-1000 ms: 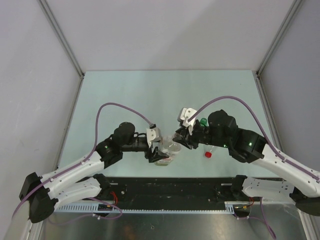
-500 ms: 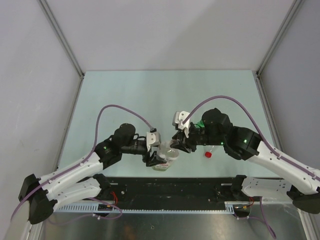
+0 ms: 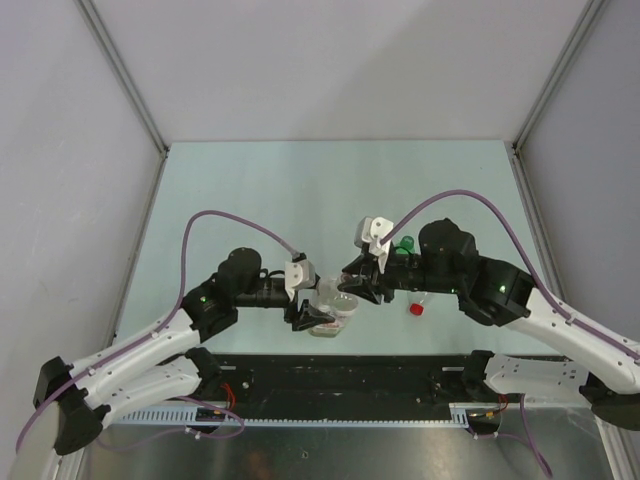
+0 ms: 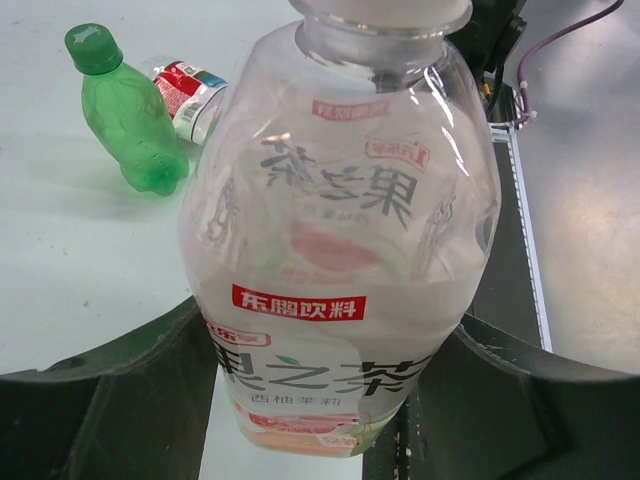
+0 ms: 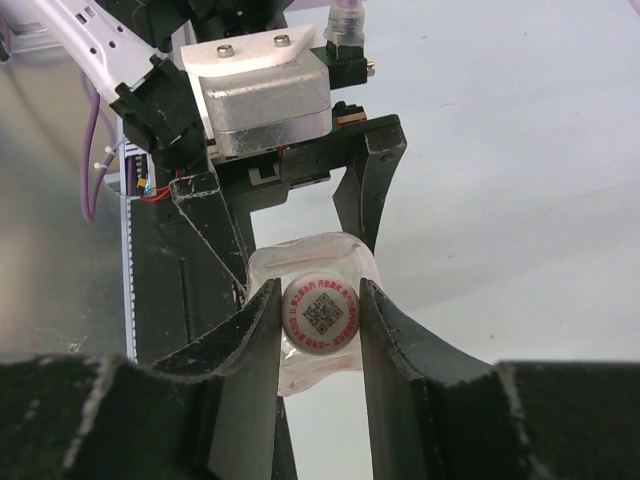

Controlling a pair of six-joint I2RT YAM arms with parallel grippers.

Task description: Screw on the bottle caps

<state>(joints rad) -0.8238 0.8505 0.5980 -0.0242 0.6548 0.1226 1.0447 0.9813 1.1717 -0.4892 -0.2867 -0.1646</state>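
On the wide clear bottle [image 4: 340,250], centre frame, a red band reads 东鹏饮料 in white; below it, large dark characters 果之茶. The white cap [image 5: 321,314], centre frame, bears a QR code; its red rim lettering is unreadable.

Wide bottle [image 4: 330,200]: clear, white label, red band. Small bottle [image 4: 140,130]: green. Cap [image 5: 321,315]: white, red print, QR pattern. Other cap [image 3: 416,309]: red.

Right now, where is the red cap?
In the top view the red cap lies on the table right of centre, beside the right arm, to the right of the held clear bottle.
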